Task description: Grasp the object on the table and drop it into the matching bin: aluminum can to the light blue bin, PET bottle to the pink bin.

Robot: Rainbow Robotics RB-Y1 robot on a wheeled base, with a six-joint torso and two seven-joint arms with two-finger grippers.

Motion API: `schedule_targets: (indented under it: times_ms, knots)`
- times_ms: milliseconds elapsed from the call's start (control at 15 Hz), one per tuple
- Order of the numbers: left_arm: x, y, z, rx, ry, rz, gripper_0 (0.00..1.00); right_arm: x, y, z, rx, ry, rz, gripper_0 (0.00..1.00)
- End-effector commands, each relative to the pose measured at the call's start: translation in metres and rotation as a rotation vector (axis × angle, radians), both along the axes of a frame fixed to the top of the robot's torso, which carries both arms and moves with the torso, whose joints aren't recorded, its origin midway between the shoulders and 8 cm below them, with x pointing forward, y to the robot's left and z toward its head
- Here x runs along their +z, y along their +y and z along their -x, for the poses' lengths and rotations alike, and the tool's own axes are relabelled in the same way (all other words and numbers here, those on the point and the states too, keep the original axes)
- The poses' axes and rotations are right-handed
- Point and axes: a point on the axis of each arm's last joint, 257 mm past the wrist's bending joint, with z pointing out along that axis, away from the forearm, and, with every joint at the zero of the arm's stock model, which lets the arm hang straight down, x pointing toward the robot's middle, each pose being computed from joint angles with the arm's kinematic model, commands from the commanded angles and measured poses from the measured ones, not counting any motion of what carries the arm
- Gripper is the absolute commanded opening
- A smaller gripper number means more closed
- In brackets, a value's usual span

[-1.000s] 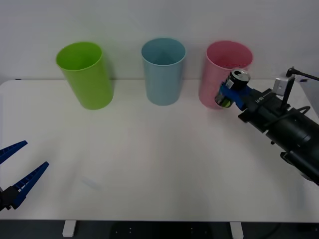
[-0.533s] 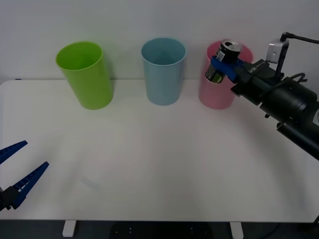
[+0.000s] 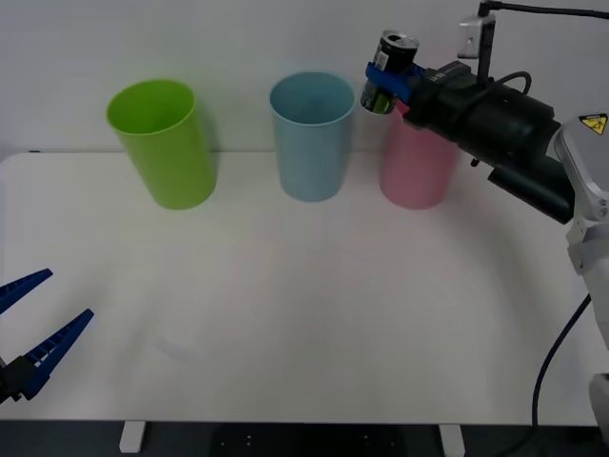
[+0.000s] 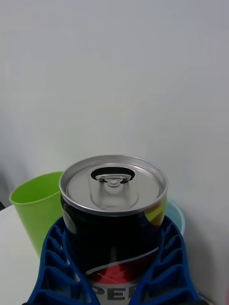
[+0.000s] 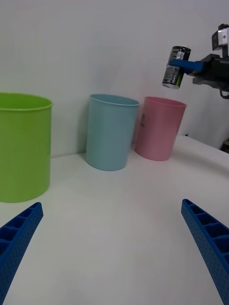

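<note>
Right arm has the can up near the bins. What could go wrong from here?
1. The aluminum can hangs between the light blue bin and the pink bin; released now, it would likely miss or clip a rim.
2. The right gripper holds it tilted, so it could tumble on release.
</note>
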Motion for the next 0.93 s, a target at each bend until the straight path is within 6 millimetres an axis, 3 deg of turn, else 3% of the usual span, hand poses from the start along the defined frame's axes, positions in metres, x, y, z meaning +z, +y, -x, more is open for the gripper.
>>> schedule_targets:
  times_ms: [67, 533, 933]
  knots:
    - [0.000, 0.000, 0.000, 0.000, 0.000, 0.000, 1.00, 0.005, 0.014, -0.026, -0.019, 0.012, 0.013, 0.00]
    - [0.000, 0.000, 0.000, 0.000, 0.000, 0.000, 1.00, 0.011, 0.056, -0.071, -0.142, 0.007, 0.011, 0.00]
    - [0.000, 0.000, 0.000, 0.000, 0.000, 0.000, 1.00, 0.009, 0.092, -0.096, -0.240, 0.022, 0.021, 0.00]
